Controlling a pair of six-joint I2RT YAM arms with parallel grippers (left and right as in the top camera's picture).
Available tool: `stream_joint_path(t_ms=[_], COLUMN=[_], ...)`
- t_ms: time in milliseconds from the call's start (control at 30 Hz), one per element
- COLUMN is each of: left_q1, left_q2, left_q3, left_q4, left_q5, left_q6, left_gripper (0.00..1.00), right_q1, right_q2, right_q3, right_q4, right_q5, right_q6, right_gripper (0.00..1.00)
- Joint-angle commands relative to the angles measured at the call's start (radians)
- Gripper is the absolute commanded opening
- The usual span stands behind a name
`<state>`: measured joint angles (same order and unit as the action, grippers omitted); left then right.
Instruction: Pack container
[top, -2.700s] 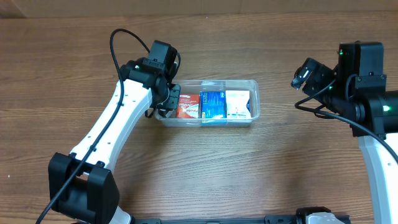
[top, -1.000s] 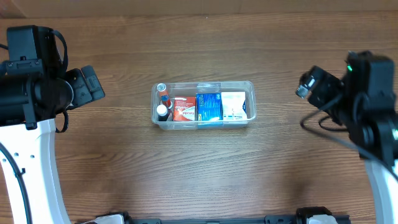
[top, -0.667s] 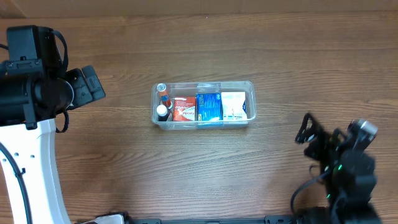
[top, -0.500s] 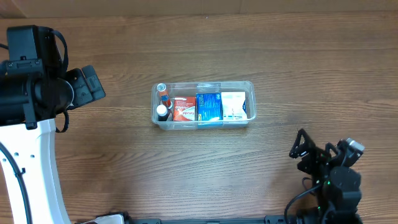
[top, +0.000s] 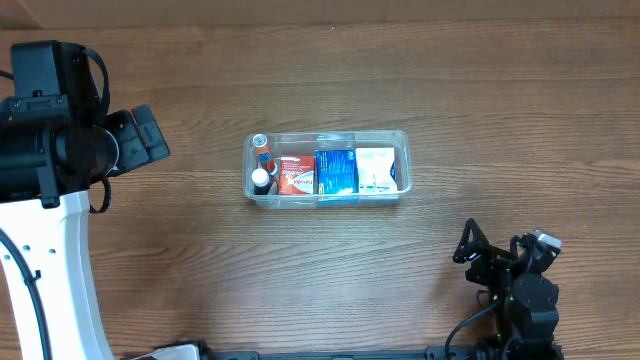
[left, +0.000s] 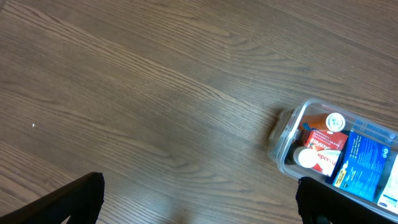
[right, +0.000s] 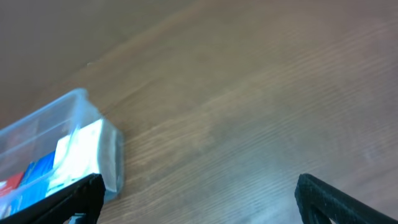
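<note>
Closest to me, the right arm is folded low at the near edge of the surface (top: 420, 80). Its right hand (top: 463, 247) points forward, away from me, and in the right wrist view its fingers (right: 68, 198) sit at the two lower corners, spread wide with nothing between them.

Further out, about the middle of the surface, lies the container (top: 300, 133), with its long side running left to right. It is well apart from both hands. At its left end I see a small white-capped bottle (top: 260, 180), and just behind it a second one with a red label and a white cap (top: 262, 148). To the right of these a red box (top: 296, 173), a blue box (top: 338, 171) and a white box (top: 378, 169) stand side by side, touching. The red box has white lettering and the blue one has pale print, but I cannot read either in any view.

A little beyond and far to the left, the left hand (top: 150, 135) hangs above bare wood, pointing right towards the container. From the left wrist its fingers (left: 81, 194) are also at the lower corners, spread and holding nothing.
</note>
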<state>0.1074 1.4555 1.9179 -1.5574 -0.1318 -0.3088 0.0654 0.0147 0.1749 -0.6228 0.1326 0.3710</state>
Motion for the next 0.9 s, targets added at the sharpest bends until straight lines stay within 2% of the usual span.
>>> stream_joint_path(t_ms=[0, 467, 733, 867], left_q1=[0.005, 0.005, 0.005, -0.017], left_q2=[-0.003, -0.003, -0.003, -0.061], left_q3=[0.011, 0.011, 0.010, -0.009], left_q4=[-0.001, -0.001, -0.001, -0.003], left_q5=[0.002, 0.002, -0.001, -0.018], left_q6=[-0.013, -0.013, -0.013, 0.008], left_gripper=[1.00, 1.00, 1.00, 1.00], right_q1=[-0.005, -0.005, -0.005, -0.005], right_q2=[-0.012, -0.012, -0.012, -0.012], right_q3=[-0.013, -0.013, -0.013, -0.013], right_q4=[0.051, -0.045, -0.045, -0.045], right_q5=[-0.241, -0.240, -0.240, -0.240], right_q6=[-0.421, -0.450, -0.450, -0.450], right_gripper=[1.00, 1.00, 1.00, 1.00])
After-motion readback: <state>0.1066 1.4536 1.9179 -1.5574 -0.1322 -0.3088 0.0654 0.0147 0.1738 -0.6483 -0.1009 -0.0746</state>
